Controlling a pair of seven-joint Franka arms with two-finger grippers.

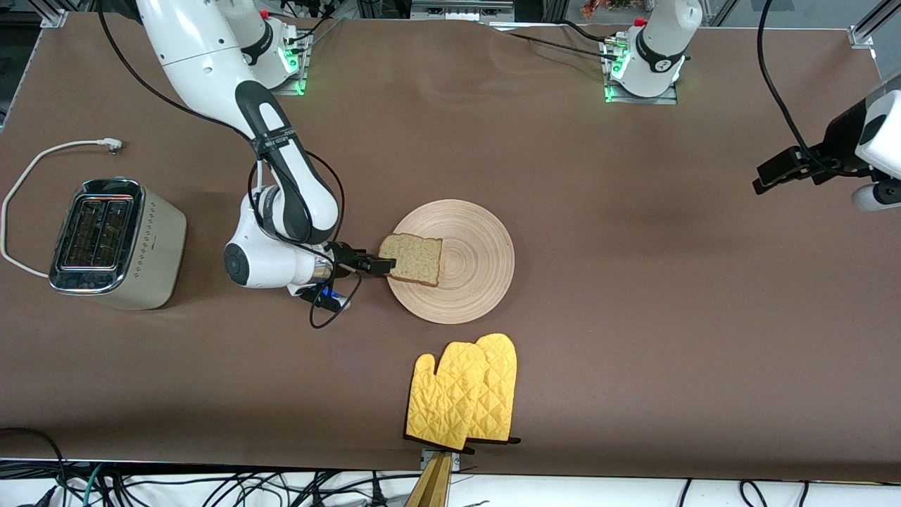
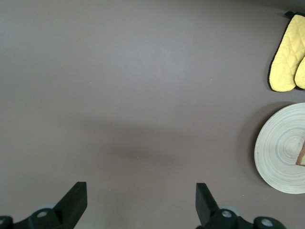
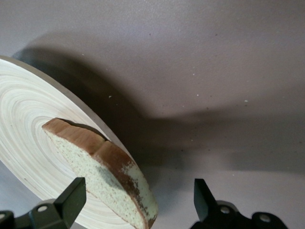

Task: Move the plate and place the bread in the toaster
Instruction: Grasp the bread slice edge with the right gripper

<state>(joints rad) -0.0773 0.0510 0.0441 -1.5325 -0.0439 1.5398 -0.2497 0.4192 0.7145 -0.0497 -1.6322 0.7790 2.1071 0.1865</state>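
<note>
My right end effector (image 1: 383, 266) low at plate's (image 1: 486, 260) rim, fingers (image 3: 71, 198) spread either side of bread (image 1: 412, 258) edge, not pinching. Bread slice lies on plate, mid-bench. Toaster (image 1: 116, 243) stands at right arm's end of bench, well apart. My left end effector (image 2: 141, 195) waits over bare bench (image 2: 143, 95), fingers spread, nothing held. Yellow oven mitts (image 1: 464, 393) nearer camera than plate.

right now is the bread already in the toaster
No, the bread lies on the plate, with the open right gripper at its edge, while the toaster stands apart toward the right arm's end of the table.
</note>
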